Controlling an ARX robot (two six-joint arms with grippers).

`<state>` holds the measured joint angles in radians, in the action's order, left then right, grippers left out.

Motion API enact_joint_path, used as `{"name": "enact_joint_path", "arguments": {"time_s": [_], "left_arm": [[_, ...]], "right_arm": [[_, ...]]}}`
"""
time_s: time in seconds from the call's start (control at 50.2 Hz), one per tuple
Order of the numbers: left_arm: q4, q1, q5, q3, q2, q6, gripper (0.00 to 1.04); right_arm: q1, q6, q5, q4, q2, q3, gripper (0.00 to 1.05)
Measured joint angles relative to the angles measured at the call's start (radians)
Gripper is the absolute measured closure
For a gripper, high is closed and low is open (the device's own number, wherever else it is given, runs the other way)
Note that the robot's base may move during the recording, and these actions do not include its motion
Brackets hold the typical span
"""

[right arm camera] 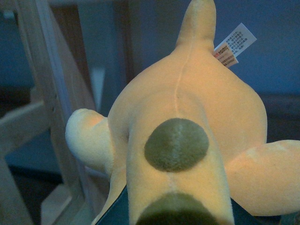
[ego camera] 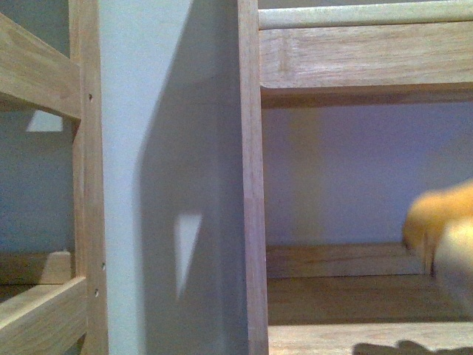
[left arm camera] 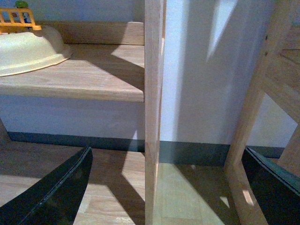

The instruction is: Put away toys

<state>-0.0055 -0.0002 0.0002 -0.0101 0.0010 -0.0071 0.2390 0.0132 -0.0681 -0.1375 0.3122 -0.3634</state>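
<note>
A yellow-orange plush toy [right arm camera: 187, 108] fills the right wrist view, seen from close behind. It is plump, with paler stubby limbs, and two dull olive-green spots run down its seam. The right gripper [right arm camera: 187, 220] sits under it. Only dark teal slivers of the fingers [right arm camera: 112, 216] show at the toy's lower edge, and they appear to be closed on the toy.

In the front view the toy is a blurred orange and tan shape at the far right edge. It hangs above a bare wooden shelf board [ego camera: 340, 296] and does not rest on it. The putting-away looks partly done: the toy is picked up and brought to the shelf unit, but it has yet to be set down and let go.

The left gripper [left arm camera: 168, 178] is spread wide with nothing between its dark fingers, near an upright wooden post [left arm camera: 152, 117]. On a shelf beyond sits a cream bowl [left arm camera: 28, 51] with an orange toy fence [left arm camera: 16, 18] on top of it.

A white sewn-in label [right arm camera: 234, 44] sticks out near the toy's tail. It carries small printed lines, some in red, too tiny to read. No brand name can be made out.
</note>
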Motion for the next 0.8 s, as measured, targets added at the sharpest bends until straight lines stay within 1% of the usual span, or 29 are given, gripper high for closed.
{"name": "enact_joint_path", "arguments": {"time_s": [0.08,0.219,0.318,0.398,0.438,0.478,0.557,0.617,0.697,0.796], "left_arm": [[0.0,0.0,0.0,0.0,0.0,0.0,0.06],[0.0,0.0,0.0,0.0,0.0,0.0,0.06],[0.0,0.0,0.0,0.0,0.0,0.0,0.06],[0.0,0.0,0.0,0.0,0.0,0.0,0.06],[0.0,0.0,0.0,0.0,0.0,0.0,0.06],[0.0,0.0,0.0,0.0,0.0,0.0,0.06],[0.0,0.0,0.0,0.0,0.0,0.0,0.06],[0.0,0.0,0.0,0.0,0.0,0.0,0.06],[0.0,0.0,0.0,0.0,0.0,0.0,0.06],[0.0,0.0,0.0,0.0,0.0,0.0,0.06]], "right_arm": [[-0.021,-0.061,0.023,-0.05,0.078,-0.158,0.85],[-0.057,-0.126,0.07,-0.061,0.239,-0.438,0.85],[-0.088,-0.141,0.112,-0.059,0.306,-0.557,0.85],[-0.138,-0.142,0.159,-0.055,0.361,-0.657,0.85],[-0.22,-0.129,0.219,-0.021,0.423,-0.783,0.85],[-0.272,-0.109,0.248,0.001,0.457,-0.854,0.85],[-0.375,-0.063,0.294,0.074,0.531,-1.011,0.85],[-0.424,-0.037,0.306,0.128,0.578,-1.106,0.85],[-0.434,-0.012,0.299,0.192,0.649,-1.231,0.85],[-0.412,-0.001,0.269,0.254,0.748,-1.375,0.85]]}}
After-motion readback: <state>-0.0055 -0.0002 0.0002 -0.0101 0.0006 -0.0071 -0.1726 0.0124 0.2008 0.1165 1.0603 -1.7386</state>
